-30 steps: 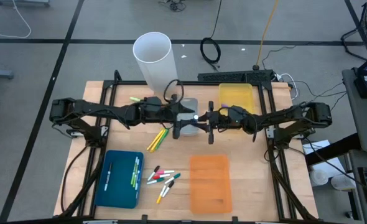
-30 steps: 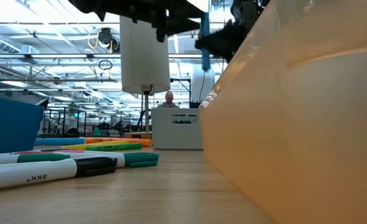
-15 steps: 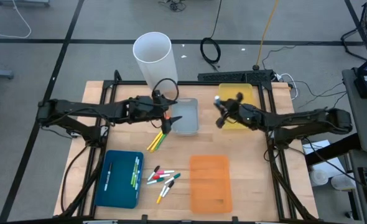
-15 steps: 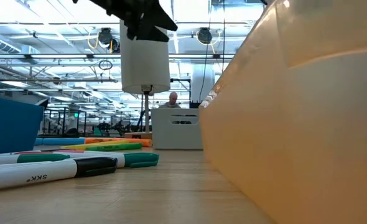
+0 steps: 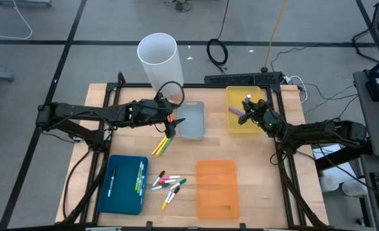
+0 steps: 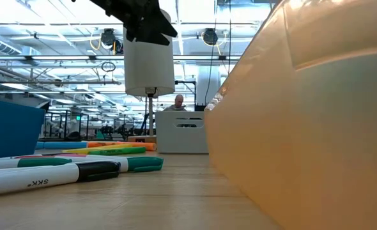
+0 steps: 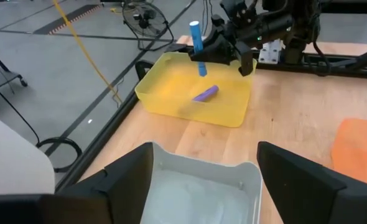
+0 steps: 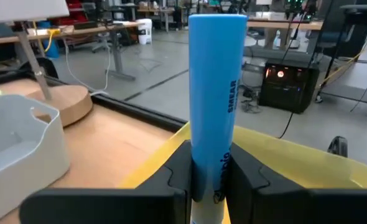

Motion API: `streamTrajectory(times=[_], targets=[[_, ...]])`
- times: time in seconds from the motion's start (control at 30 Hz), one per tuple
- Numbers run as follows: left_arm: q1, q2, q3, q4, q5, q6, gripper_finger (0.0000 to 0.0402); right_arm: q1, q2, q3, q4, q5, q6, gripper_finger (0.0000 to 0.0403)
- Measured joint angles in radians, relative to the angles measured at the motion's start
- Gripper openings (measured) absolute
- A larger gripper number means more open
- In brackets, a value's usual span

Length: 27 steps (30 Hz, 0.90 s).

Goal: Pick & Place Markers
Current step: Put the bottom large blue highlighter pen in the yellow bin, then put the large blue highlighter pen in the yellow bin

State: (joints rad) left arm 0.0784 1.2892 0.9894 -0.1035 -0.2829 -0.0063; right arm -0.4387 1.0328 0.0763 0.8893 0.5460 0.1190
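Blue and upright, a marker (image 8: pixel 216 106) stands clamped between the narrow fingers of the right pincer (image 5: pixel 248 106), which a second ago met the left pincer mid-desk and has since swung right to hang over the yellow tray (image 5: pixel 233 124) at the far right. That handover looks finished, so the likely next step is a release into this tray, where a purple marker (image 7: pixel 205 93) already lies. Its body is a smooth, round, pale blue tube with dark lettering down one side. Out to the left, the left pincer (image 5: pixel 171 125) has drawn back to the near left edge of the clear tray (image 5: pixel 193 128), its jaws spread wide and empty. More markers (image 5: pixel 167 183) lie loose near the front of the desk (image 5: pixel 254 179), between the blue tray (image 5: pixel 122 186) and the orange tray (image 5: pixel 216 189).
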Motion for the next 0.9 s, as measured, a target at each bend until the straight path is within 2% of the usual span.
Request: streamTrajectory(times=[0.2, 0.43, 0.57, 0.67, 0.83, 0.9], targets=[[0.0, 0.0, 0.0, 0.002, -0.001, -0.001, 0.0275, -0.026, -0.001, -0.001, 0.023, 0.003, -0.001, 0.0052], [0.0, 0.0, 0.0, 0.002, -0.002, -0.008, 0.0278, -0.033, 0.0, -0.001, 0.02, 0.003, 0.0, 0.0186], [0.0, 0.0, 0.0, 0.002, -0.002, -0.008, 0.0275, -0.033, 0.0, -0.002, 0.019, 0.003, 0.0, 0.0232], [0.0, 0.0, 0.0, 0.002, -0.002, -0.011, 0.0273, -0.033, 0.0, -0.002, 0.02, 0.003, 0.002, 0.0247], [0.0, 0.0, 0.0, -0.008, -0.002, -0.011, 0.0282, -0.033, 0.0, -0.002, 0.058, -0.003, 0.03, 0.0245], [0.0, 0.0, 0.0, -0.034, -0.001, -0.011, 0.0284, -0.031, 0.0, -0.002, 0.106, -0.054, 0.031, 0.0242]])
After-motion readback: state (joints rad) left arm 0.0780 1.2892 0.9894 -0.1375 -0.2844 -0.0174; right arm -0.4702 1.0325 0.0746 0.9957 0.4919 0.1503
